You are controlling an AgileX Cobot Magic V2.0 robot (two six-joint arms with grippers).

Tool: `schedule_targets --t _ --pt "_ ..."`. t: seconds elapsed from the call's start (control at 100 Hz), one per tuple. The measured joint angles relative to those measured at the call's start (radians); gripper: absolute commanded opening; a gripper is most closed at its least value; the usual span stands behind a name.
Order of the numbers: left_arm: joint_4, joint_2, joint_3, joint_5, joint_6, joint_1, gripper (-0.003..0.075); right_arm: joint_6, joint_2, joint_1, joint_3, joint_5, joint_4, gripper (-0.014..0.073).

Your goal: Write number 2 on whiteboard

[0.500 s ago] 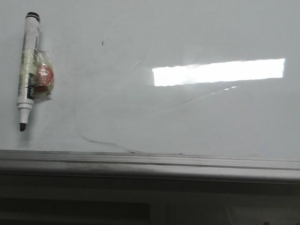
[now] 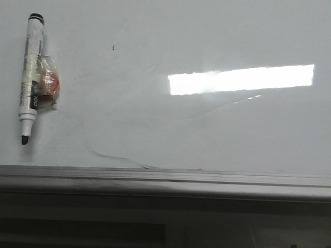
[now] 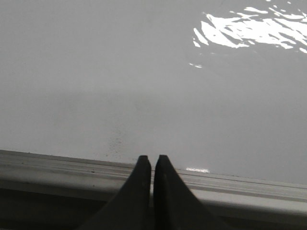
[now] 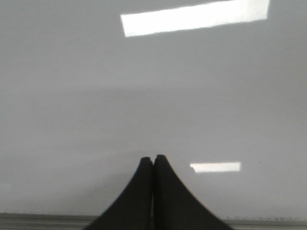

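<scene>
The whiteboard (image 2: 155, 124) fills the front view, glossy white with faint grey smudge lines and a bright rectangular reflection. No drawn number 2 shows on it. A white marker (image 2: 30, 77) with black cap end and black tip lies on the board at the far left, with a taped red-and-clear bundle (image 2: 49, 85) against its side. Neither gripper shows in the front view. My left gripper (image 3: 153, 159) is shut and empty over the board's grey edge rail (image 3: 57, 165). My right gripper (image 4: 153, 159) is shut and empty over bare whiteboard (image 4: 153, 96).
The grey metal edge rail (image 2: 165, 181) runs along the board's near edge, with a darker ledge below it. A small black speck (image 2: 113, 48) sits on the board right of the marker.
</scene>
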Motion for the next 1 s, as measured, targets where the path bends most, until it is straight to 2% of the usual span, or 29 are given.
schedule_targets --t 0.39,0.52,0.69,1.0 --pt "0.062 0.0 0.0 -0.008 0.0 0.0 -0.0019 0.0 0.0 0.0 0.0 0.0 0.0 -0.006" --pt "0.077 0.0 0.0 -0.085 0.0 0.0 -0.0019 0.0 0.0 0.0 0.0 -0.008 0.0 -0.006" --pt "0.079 0.0 0.0 -0.194 0.0 0.0 -0.0019 0.0 0.0 0.0 0.0 -0.111 0.002 -0.006" --pt "0.085 0.0 0.0 -0.226 0.0 0.0 -0.0019 0.0 0.0 0.0 0.0 -0.296 -0.077 -0.006"
